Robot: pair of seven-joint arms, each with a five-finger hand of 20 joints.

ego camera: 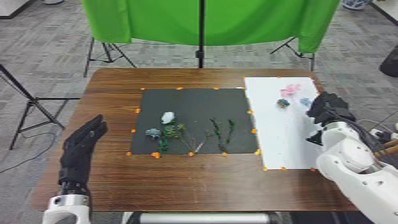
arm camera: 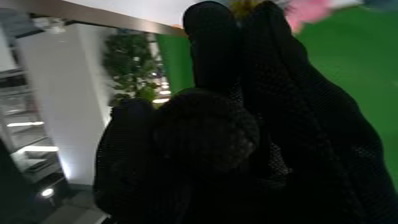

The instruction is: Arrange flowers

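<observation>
The head view is evenly lit, while lamps (arm camera: 47,192) glare in the dimmer right wrist view.

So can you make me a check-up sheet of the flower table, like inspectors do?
Surface: brown wooden table, with a dark mat and a white mat beside it.
Job's things: white flower, pale blue flower and green stems on the dark mat; pink flower on the white mat.
Clutter: little orange bits along the mats' edges.
Hands: left hand open, left of the dark mat; right hand by the white mat's right edge.
Cables: thin cable on the floor at the left.
Surroundings: green cloth on a stand behind the table, over grey floor.
</observation>
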